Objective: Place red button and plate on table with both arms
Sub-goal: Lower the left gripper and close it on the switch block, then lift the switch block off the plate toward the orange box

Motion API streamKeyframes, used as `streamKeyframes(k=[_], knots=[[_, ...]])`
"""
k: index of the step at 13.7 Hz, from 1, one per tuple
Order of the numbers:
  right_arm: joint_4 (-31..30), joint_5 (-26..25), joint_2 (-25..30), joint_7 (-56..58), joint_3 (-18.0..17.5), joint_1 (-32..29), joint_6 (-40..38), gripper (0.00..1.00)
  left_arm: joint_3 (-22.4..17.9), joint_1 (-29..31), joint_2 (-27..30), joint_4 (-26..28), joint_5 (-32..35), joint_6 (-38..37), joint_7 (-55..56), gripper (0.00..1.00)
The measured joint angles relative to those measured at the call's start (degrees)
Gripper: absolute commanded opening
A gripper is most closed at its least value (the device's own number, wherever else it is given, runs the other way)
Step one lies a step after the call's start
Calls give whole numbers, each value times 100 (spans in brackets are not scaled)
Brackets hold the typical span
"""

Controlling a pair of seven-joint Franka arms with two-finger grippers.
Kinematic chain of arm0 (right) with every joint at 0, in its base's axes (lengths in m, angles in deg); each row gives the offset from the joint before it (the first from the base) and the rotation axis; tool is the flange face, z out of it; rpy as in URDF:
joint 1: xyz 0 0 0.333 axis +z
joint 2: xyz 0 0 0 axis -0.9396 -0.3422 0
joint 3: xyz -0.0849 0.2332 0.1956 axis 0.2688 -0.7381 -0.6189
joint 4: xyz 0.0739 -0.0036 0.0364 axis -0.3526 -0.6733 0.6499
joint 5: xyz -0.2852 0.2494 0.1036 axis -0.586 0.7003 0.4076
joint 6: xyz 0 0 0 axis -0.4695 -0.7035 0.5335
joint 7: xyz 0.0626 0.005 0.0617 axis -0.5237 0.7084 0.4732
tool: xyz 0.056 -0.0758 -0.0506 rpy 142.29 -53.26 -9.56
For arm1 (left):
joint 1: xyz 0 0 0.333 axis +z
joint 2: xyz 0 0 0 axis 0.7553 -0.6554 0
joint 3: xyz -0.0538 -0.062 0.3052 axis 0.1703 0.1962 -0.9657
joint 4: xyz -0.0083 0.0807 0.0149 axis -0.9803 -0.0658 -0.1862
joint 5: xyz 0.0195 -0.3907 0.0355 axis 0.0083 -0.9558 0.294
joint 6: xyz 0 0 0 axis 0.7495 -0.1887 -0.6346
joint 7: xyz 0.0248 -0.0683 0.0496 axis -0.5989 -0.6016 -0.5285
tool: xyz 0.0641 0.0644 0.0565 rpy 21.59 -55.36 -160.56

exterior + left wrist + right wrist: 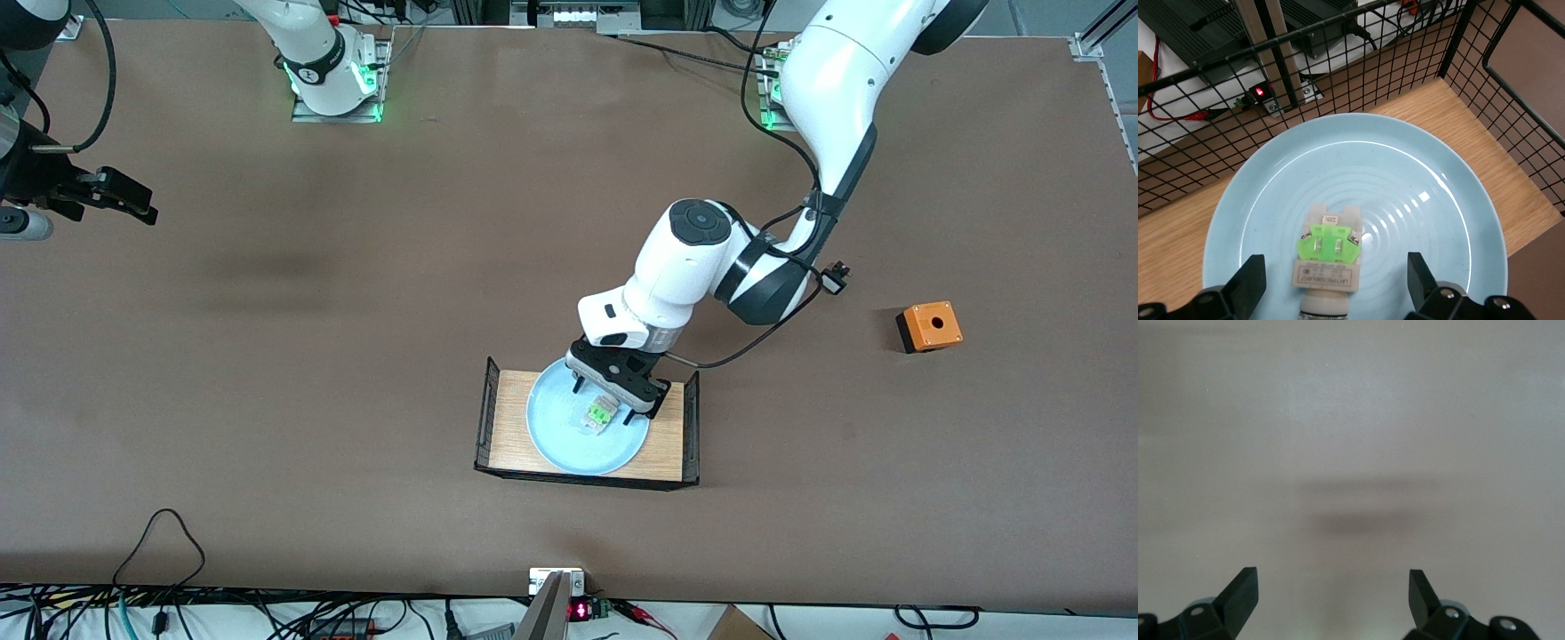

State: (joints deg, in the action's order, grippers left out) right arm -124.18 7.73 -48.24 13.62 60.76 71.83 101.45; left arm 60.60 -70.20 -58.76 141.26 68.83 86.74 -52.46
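Currently left gripper (1331,283) straddles, jaws wide, the green-blocked button switch (1326,257) (cap hidden, presumably red) on round light-blue plate (551,436) in the wooden tray (511,418); off-centre closing could skid it; right gripper (1331,597) waits wide over the brown table (356,356).

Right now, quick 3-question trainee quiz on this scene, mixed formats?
1. True or false: the plate lies directly on the bare table.
2. The left gripper is over: A) the orange box B) the red button on the plate C) bare table.
3. Fill in: the right gripper waits, open, over bare ____.

Key:
1. False: it lies in the wooden tray.
2. B, open, fingers either side of the button.
3. table, at the right arm's end.
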Motion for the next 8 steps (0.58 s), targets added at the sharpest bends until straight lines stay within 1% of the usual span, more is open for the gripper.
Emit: streamKeyframes(k=[1,3,5,8], knots=[[0,0,-2,0,-1,1,-1,100,-3,0,-25,8,0,57,0,42],[0,0,-5,0,-1,1,-2,100,-19,2,-53,8,0,93,0,30],[0,0,-9,0,-1,1,-4,100,-26,5,-53,8,0,115,0,26],[0,0,-19,0,-1,1,-5,100,-25,5,-14,-52,0,146,0,26]])
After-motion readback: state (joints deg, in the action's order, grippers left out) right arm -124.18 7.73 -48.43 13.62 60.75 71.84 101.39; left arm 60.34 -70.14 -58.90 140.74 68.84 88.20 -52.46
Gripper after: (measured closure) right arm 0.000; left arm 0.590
